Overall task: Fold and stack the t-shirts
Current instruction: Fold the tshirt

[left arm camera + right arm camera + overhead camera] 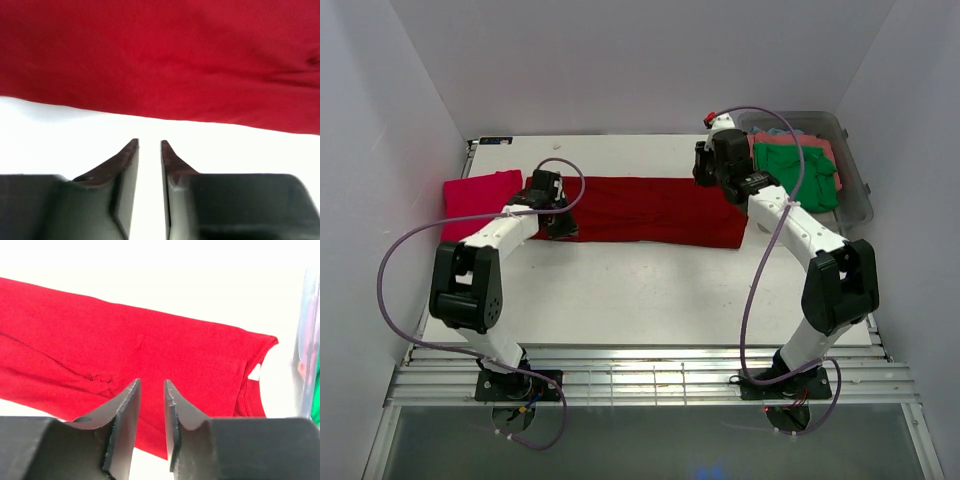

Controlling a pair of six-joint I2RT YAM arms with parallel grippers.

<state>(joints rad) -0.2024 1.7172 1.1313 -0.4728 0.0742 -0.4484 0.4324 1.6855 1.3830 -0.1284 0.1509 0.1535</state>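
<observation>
Now, dark red t-shirt (650, 208) spread flat, left gripper (149, 145) and right gripper (151, 382) narrowly apart, empty

We find the spread t-shirt (650, 210) lying left to right across the middle of the table (650, 290), with a folded t-shirt (475, 200) just beside its left end, at the table's left edge. At the far right corner stands the tub (857, 195), and in it the upper t-shirt (795, 172) lies on the lower t-shirt (817, 145). Our left gripper (560, 228) sits by the spread t-shirt's left end, over bare table just before its near edge, while our right gripper (703, 176) hangs above its far edge toward the right end, the tub to its right
</observation>
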